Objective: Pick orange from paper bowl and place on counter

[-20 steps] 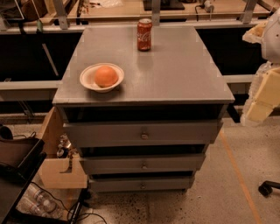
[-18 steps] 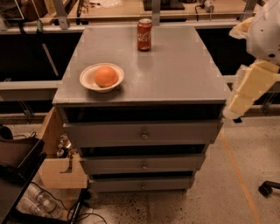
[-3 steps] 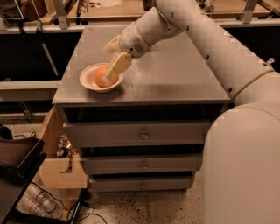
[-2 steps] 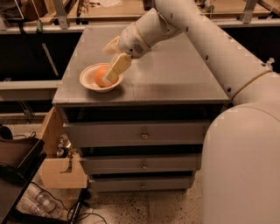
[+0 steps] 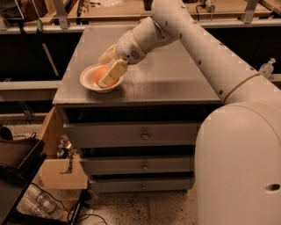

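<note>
1. Robot body (image 5: 239,167): sitting nearest, well right of and below the hand (image 5: 105,72), filling the lower right corner.
2. Cardboard box (image 5: 61,173): standing on the floor below the hand, slightly to its left.
3. Drawers (image 5: 142,137): three, stacking under the bench (image 5: 175,79), directly below the hand.
4. Paper bowl (image 5: 88,81): resting on the bench's front left part, directly under the hand.
5. Hand: reaching down into the bowl and closing around the orange (image 5: 101,70), one finger (image 5: 113,72) lying across its near side and the other at its far side. It has moved slightly down and left since 0.7 s ago.
6. Orange: still sitting in the bowl, not lifting since 0.7 s ago.
7. Arm (image 5: 197,39): stretching up and right from the hand, crossing over the bench; six seconds ago it was hanging off the bench's right edge.
8. Wooden tops (image 5: 123,9): running beyond the hand, behind the bench.
</note>
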`<state>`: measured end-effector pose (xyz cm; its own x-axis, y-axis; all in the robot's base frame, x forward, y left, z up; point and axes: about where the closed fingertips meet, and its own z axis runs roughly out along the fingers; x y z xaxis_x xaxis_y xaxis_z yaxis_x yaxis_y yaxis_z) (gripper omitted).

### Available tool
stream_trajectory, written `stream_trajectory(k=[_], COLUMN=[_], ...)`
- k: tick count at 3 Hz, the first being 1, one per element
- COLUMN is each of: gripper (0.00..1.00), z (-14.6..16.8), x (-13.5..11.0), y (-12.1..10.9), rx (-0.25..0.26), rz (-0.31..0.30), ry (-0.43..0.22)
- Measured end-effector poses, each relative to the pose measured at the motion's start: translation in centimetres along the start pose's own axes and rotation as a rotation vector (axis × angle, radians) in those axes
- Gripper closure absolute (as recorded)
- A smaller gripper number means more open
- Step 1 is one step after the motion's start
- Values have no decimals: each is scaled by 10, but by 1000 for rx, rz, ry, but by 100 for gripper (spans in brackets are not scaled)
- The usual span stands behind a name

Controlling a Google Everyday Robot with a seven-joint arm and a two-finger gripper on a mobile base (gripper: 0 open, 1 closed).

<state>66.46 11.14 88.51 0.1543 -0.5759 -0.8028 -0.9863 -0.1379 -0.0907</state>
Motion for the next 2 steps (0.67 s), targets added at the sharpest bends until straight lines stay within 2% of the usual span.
stream_trajectory(k=[1, 2], gripper=[34, 43], z=[2, 6], x=[1, 3], y=[0, 2], rx=[-5, -17], rz=[1, 3], ry=[-1, 1])
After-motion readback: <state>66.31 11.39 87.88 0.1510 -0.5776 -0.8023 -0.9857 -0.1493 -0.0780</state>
